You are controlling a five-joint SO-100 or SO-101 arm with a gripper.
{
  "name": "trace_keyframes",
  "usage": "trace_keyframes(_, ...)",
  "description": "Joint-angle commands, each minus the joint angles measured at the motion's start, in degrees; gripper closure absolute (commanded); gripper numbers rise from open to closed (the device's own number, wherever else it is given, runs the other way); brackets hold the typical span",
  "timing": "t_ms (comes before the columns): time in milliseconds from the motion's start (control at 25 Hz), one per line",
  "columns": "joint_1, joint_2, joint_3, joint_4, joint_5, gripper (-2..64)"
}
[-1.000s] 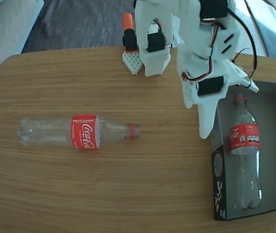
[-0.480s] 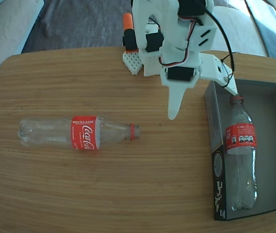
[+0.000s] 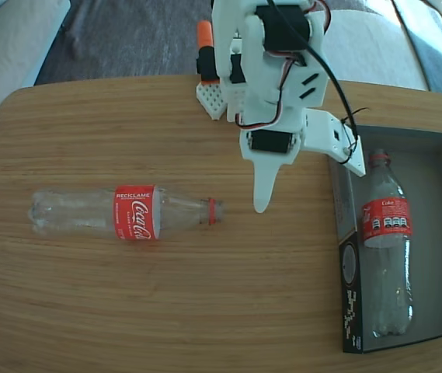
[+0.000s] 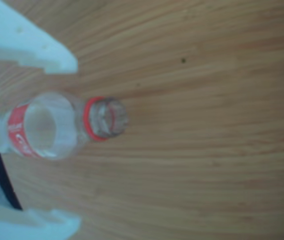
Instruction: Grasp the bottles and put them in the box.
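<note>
Claw (image 3: 302, 183) hanging wide open and empty near the loose bottle (image 3: 123, 211).
Aiming to straddle its neck, jaws crosswise, before closing.

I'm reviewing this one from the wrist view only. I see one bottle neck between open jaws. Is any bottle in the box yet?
Observer: Yes. In the fixed view, the boxed bottle lies inside the box, with its red cap toward the top of the picture.
Operator: And the one I see?
Observer: That table bottle lies on its side on the table, left of the box, with its neck pointing toward the box.
Operator: Are the jaws around it?
Observer: No. They stand open just right of its neck, between it and the box, apart from it.
</note>
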Motion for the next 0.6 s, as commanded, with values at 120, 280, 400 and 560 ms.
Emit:
trace_keyframes(120,3.6,2.11,2.72,-3.6,-5.1,27.5)
trace_keyframes(280,6.68,2.11,3.96,-5.45,-7.91,27.5)
trace_keyframes(400,9.05,2.11,6.15,-6.59,-9.49,27.5)
trace_keyframes(560,10.63,2.2,9.67,-8.61,-12.57,27.0)
